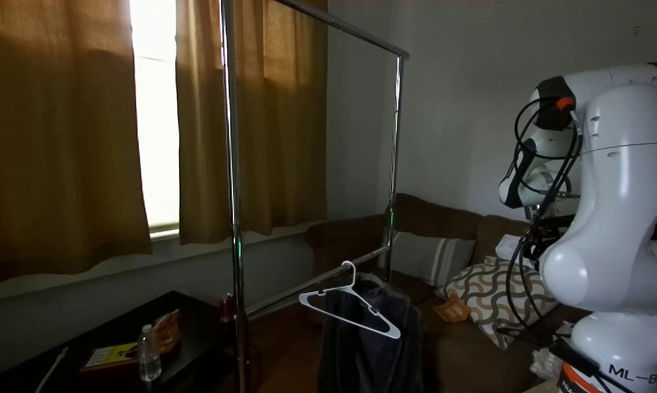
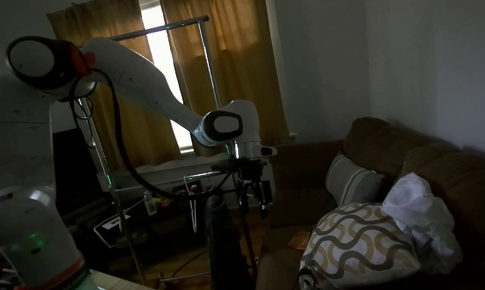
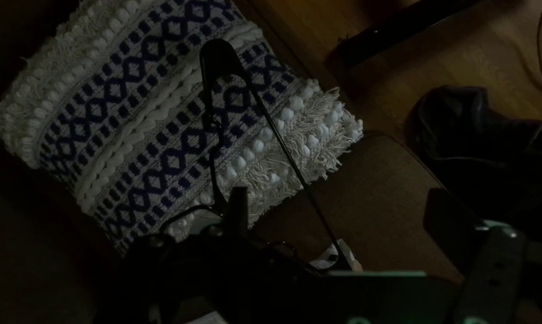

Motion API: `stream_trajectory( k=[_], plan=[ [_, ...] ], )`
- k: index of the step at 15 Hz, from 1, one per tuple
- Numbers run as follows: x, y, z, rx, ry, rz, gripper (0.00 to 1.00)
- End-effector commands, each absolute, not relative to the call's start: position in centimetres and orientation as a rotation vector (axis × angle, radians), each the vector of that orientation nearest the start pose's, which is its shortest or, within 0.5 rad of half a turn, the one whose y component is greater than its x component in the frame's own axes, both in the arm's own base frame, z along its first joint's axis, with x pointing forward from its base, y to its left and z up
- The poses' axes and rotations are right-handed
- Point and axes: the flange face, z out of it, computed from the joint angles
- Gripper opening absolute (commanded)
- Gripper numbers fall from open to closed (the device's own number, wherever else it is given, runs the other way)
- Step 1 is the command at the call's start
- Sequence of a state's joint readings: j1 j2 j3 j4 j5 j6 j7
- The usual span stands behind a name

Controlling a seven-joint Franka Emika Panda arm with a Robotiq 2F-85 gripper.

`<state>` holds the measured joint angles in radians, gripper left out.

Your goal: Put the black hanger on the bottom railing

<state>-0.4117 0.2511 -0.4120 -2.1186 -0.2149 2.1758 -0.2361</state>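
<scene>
The black hanger shows in the wrist view, over a fringed pillow and the brown seat; its far end lies on the pillow's pattern. Its near part is hidden behind my gripper. I cannot make it out in the exterior views. My gripper is open, its fingers wide apart; the hanger's long bar runs between them and its hook passes by the left finger. In an exterior view my gripper points down beside the rack. The bottom railing is the rack's thin lower crossbar; it also shows in an exterior view.
A white hanger and a dark garment hang on the bottom railing. The rack's post stands near a dark table. A brown sofa holds a wavy-patterned pillow and white cloth. The fringed pillow is below me.
</scene>
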Motion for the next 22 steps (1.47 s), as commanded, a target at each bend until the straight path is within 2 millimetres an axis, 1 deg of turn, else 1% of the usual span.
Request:
stream_trajectory(
  k=[1,2,3,5,7,8,10,11,12,13,15,16,17,18,20,22],
  plan=[
    [37.2,-41.0,29.3,-3.166,0.719,0.472,1.00],
    [37.2,-42.0,27.8,-3.112,0.751,0.540,1.00],
    [36.9,-42.7,26.6,-3.082,0.747,0.594,1.00],
    [36.2,-43.6,23.8,-2.999,0.665,0.637,1.00],
    [35.6,-44.7,21.1,-2.952,0.640,0.683,1.00],
    [35.4,-45.5,19.7,-2.952,0.665,0.703,1.00],
    [35.0,-47.1,17.0,-2.959,0.635,0.714,1.00],
    [34.6,-47.6,15.7,-2.970,0.581,0.741,1.00],
    [34.5,-48.8,14.2,-2.982,0.604,0.753,1.00],
    [34.2,-49.3,13.1,-2.979,0.592,0.758,1.00],
    [33.6,-51.0,11.3,-2.995,0.627,0.750,1.00],
    [33.4,-51.6,10.8,-2.961,0.584,0.702,1.00],
    [33.3,-51.7,10.8,-2.934,0.604,0.662,1.00],
    [33.5,-50.4,11.5,-2.967,0.616,0.739,1.00],
    [33.2,-51.2,10.9,-2.952,0.615,0.707,1.00],
    [33.3,-51.5,11.0,-2.953,0.617,0.691,1.00]
  ],
)
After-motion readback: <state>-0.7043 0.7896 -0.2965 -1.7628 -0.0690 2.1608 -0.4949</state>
